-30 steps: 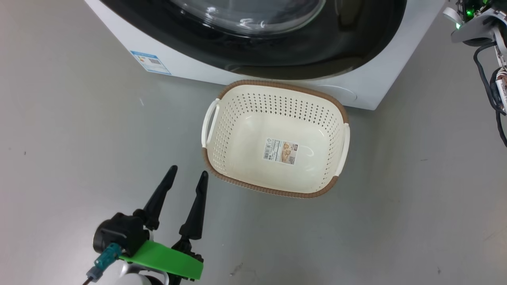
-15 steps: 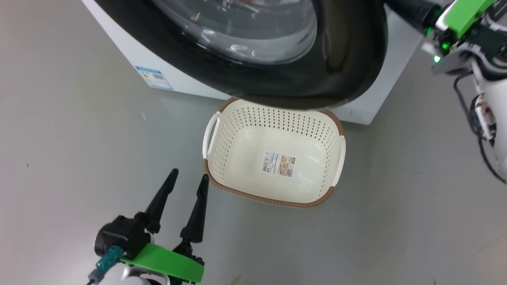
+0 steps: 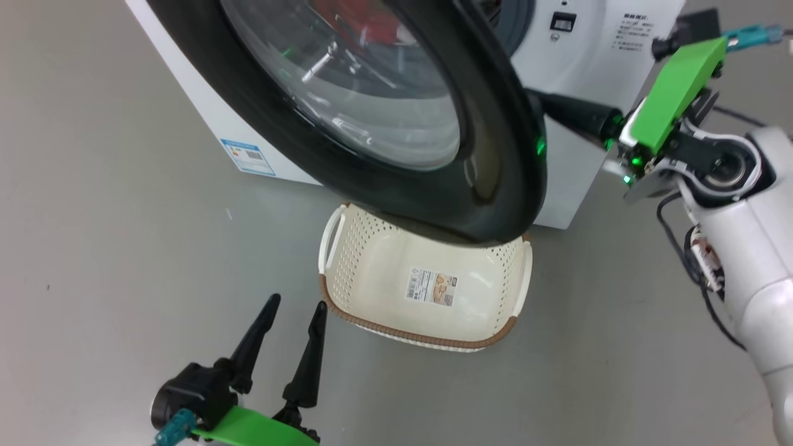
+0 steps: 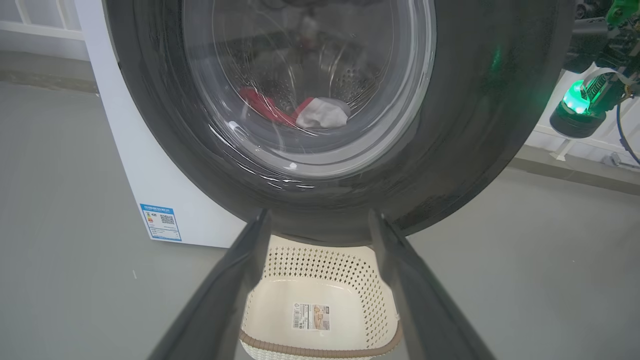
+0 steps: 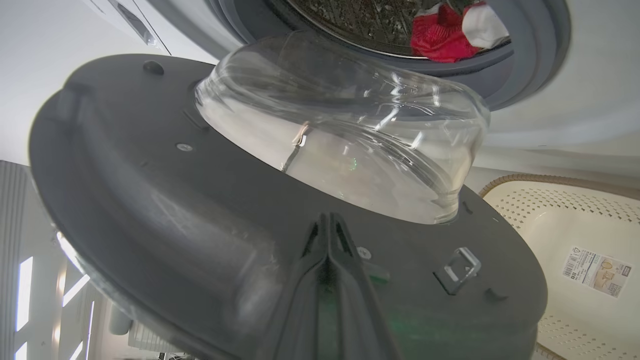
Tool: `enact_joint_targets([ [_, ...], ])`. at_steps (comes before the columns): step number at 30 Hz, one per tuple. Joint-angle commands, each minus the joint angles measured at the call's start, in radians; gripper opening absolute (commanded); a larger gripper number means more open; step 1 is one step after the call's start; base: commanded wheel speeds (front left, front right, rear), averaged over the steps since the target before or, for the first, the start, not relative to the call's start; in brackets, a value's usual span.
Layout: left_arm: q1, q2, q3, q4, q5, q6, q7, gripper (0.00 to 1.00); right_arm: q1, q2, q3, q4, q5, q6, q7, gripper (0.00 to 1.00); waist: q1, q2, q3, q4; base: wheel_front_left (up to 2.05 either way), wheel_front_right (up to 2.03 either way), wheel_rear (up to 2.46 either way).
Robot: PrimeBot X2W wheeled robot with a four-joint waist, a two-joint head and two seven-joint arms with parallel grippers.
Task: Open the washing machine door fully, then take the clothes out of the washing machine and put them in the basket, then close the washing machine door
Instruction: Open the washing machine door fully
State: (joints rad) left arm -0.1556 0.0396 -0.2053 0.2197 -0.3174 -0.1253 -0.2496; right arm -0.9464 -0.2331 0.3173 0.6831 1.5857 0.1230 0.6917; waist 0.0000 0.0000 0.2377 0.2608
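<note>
The washing machine door (image 3: 495, 155) stands partly open. Its hinged side is at the robot's left, and its free edge is swung out toward the robot on the right. The glossy black outer face is turned toward the camera and the left. In the right wrist view the clear glass bowl bulges back toward the drum opening. The door's lower rim hangs over the far end of the basket (image 3: 427, 339).

The basket sits on the grey floor (image 3: 124, 248) just in front of the washing machine (image 3: 588, 56), with its long axis running left to right. Its only content is 1 paper label on the bottom. The clothes (image 5: 440, 37), red with a white part, lie inside the drum.

The right gripper (image 3: 545, 105) has its 2 fingers pressed together and reaches in behind the door's free edge, tips against the grey inner face. The left gripper (image 3: 297, 301) hovers near the basket's left corner with its fingers spread, holding nothing.
</note>
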Motion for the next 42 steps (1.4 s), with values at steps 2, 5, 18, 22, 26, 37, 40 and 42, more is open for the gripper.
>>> enact_joint_targets([
  [2, 0.011, 0.011, 0.033, -0.021, 0.005, -0.005, -0.012, 1.0, 0.029, 0.028, 0.013, -0.052, 0.014, 0.008, 0.008, 0.0, 0.0, 0.0, -0.018, 0.004, 0.0, 0.0, 0.0],
  [5, 0.022, 0.011, 0.036, -0.021, 0.009, -0.005, -0.012, 1.0, 0.066, 0.034, 0.016, -0.085, 0.019, 0.008, 0.01, 0.0, 0.0, 0.0, -0.033, 0.006, 0.0, 0.0, 0.0],
  [18, 0.062, 0.011, 0.046, -0.031, 0.015, -0.005, -0.012, 1.0, 0.211, 0.08, 0.054, -0.219, 0.042, 0.008, 0.051, 0.0, 0.0, 0.0, -0.071, 0.014, 0.0, 0.0, 0.0],
  [22, 0.065, 0.011, 0.047, -0.031, 0.016, -0.005, -0.012, 1.0, 0.23, 0.085, 0.061, -0.239, 0.035, 0.008, 0.048, 0.0, 0.0, 0.0, -0.077, 0.014, 0.0, 0.0, 0.0],
  [26, 0.071, 0.011, 0.05, -0.032, 0.017, -0.005, -0.012, 1.0, 0.248, 0.083, 0.063, -0.256, 0.028, 0.008, 0.043, 0.0, 0.0, 0.0, -0.085, 0.011, 0.0, 0.0, 0.0],
  [37, 0.079, 0.011, 0.061, -0.034, 0.022, -0.005, -0.012, 1.0, 0.303, 0.041, 0.053, -0.272, -0.046, 0.008, -0.042, 1.0, 0.0, 0.0, -0.09, -0.007, 0.0, 0.0, 0.0],
  [40, 0.076, 0.011, 0.065, -0.028, 0.024, -0.005, -0.012, 1.0, 0.327, 0.025, 0.053, -0.269, -0.082, 0.008, -0.089, 1.0, 0.0, 0.0, -0.094, -0.015, 0.0, 0.0, 0.0],
  [42, 0.075, 0.011, 0.067, -0.026, 0.025, -0.005, -0.012, 1.0, 0.337, 0.019, 0.055, -0.268, -0.094, 0.008, -0.104, 1.0, 0.0, 0.0, -0.096, -0.018, 0.0, 0.0, 0.0],
])
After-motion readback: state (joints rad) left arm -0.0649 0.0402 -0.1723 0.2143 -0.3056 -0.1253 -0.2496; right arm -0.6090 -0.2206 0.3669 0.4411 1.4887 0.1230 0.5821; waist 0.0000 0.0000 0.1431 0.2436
